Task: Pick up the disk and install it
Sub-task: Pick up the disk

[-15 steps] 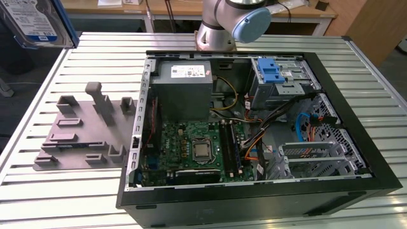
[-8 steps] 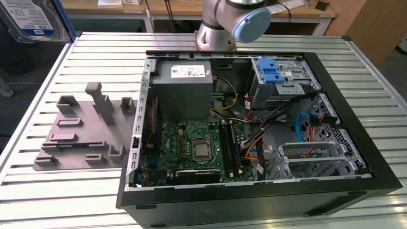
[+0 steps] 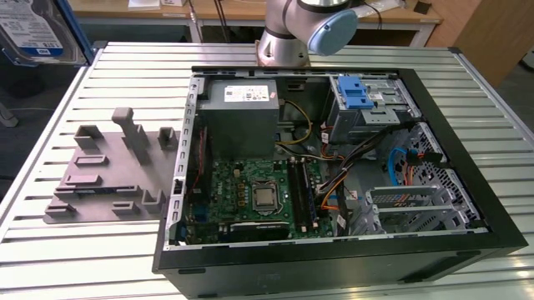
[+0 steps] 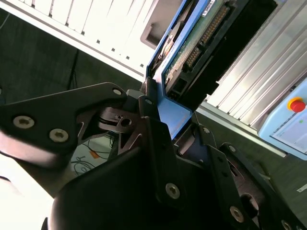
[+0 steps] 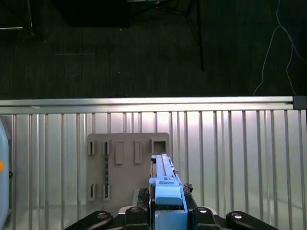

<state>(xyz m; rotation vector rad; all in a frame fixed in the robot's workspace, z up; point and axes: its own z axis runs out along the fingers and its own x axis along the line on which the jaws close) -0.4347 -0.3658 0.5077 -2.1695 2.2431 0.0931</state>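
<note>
The gripper (image 4: 167, 117) is clamped tight on the disk (image 4: 196, 38), so the pick-up part looks done. The grip is taken on the blue bracket (image 4: 175, 112) at one short end. In both wrist views the disk's long axis is pointed straight out from the gripper, away from the wrist.

In the first wrist view the disk is seen edge-on over a grey plate (image 5: 127, 160) that's laid on the slatted desk (image 5: 240, 143).

In the exterior view the disk is caught in the top corner at the exterior view's left, seemingly held up clear of the desk. The open case (image 3: 334, 262) is sat well apart from it, toward the exterior view's right. The cage (image 3: 388, 103) with its blue latch (image 3: 357, 94) is tucked in the case's far corner. No disk is seen in that cage, so the install can't be called done.

Counted up: one disk, one gripper, one plate, one case, one cage.
</note>
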